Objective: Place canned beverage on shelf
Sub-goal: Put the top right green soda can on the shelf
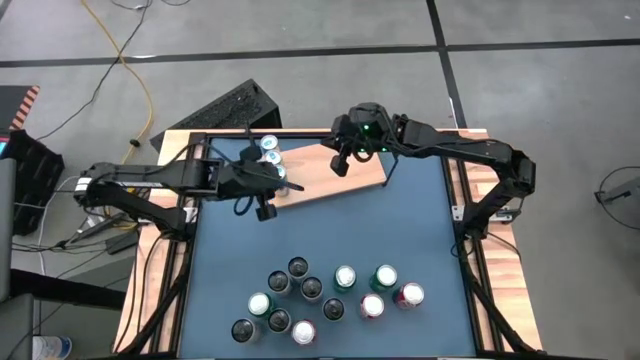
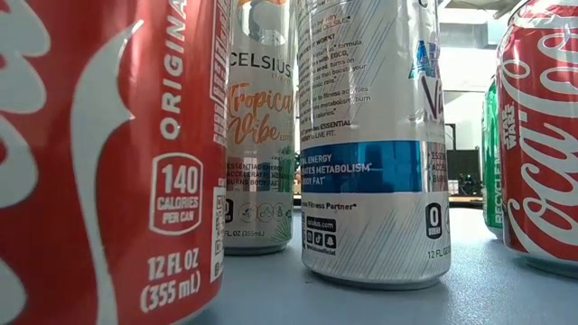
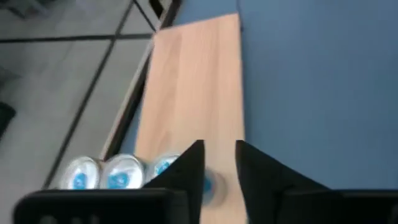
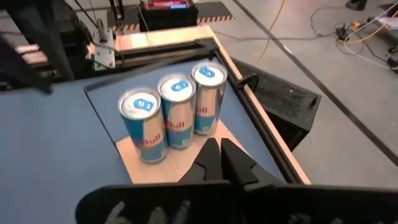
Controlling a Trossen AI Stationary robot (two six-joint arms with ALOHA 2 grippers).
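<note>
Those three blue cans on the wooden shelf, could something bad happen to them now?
Maybe. The three blue cans stand touching in a tight row at one end of the shelf, close to its edge. The left gripper hangs right beside the last can, so a sideways move might bump it and topple the row. The right gripper hovers shut over the shelf's other end, so the two arms could crowd each other. More cans wait on the table.

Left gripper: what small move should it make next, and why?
Probably it should swing the left gripper away from the shelf toward the loose cans grouped at the table's other end. It seems to hold nothing, three Red Bull cans already stand in a row at one end of the shelf, and most of the board is bare.
</note>
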